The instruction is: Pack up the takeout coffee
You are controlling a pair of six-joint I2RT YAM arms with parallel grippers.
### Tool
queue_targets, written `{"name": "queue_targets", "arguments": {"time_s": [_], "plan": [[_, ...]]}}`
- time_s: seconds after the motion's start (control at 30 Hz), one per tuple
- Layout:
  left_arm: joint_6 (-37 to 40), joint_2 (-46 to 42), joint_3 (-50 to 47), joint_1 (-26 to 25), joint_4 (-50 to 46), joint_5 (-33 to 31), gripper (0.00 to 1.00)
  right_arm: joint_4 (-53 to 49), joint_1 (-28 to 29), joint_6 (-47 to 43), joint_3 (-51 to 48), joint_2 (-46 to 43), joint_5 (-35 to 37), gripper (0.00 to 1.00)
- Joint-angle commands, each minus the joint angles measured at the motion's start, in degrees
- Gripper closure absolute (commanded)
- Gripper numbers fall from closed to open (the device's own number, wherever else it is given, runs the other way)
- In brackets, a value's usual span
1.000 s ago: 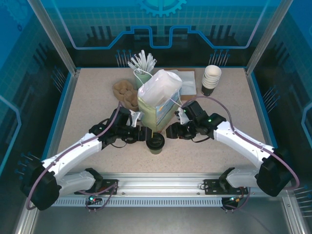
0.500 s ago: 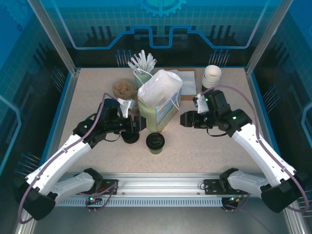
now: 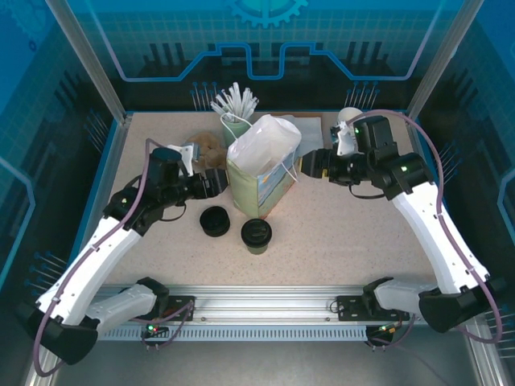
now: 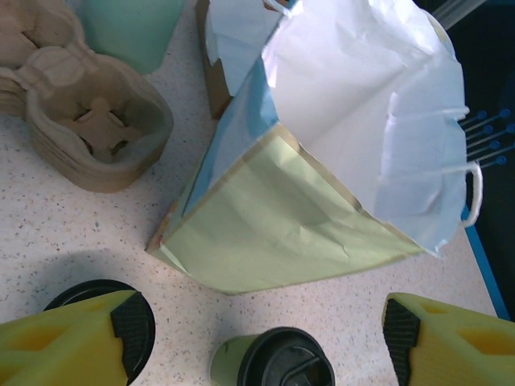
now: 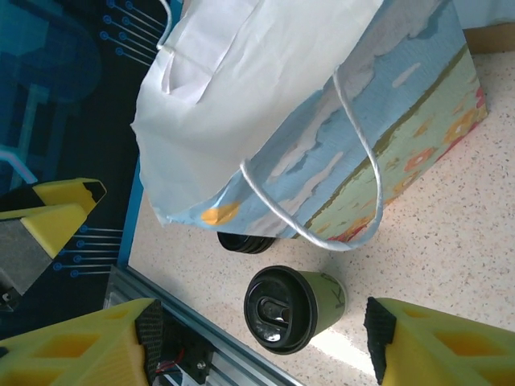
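Just outside the paper bag, the lidded takeout coffee stands

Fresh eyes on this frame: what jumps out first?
The tall paper bag stands mid-table, with a white top and green-blue sides. The left hand and the right hand flank it, each open and holding nothing. Just in front of the bag sits the takeout coffee, lid on, next to a low black round piece.
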Motion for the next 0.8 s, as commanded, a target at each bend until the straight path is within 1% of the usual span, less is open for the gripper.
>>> {"name": "queue_targets", "arguments": {"time_s": [0.0,0.07,0.27,0.47,0.67,0.77], "plan": [[-1.14,1.46,2.15,0.64,0.92,-1.87,0.17,-2.46,-0.57,3.79,2.22,2.48,0.81,0.3],[-1.56,2.38,2.33,0.63,1.75,-1.97,0.16,-1.55,-0.6,5.94,2.04,3.44,1.99,0.3],[-1.44,4.57,3.62,0.66,2.51,-1.42,0.16,1.65,-0.05,9.3,3.36,8.47,0.31,0.3],[-0.05,6.34,4.86,1.25,2.07,-0.45,0.15,1.93,1.9,9.95,7.58,14.5,1.49,0.31],[0.0,8.57,5.06,1.73,3.31,2.25,0.15,2.2,2.45,10.36,10.17,18.43,1.7,0.35],[0.0,9.99,5.51,2.06,2.86,2.31,0.15,1.49,2.75,9.99,11.37,19.97,1.97,0.36]]}}
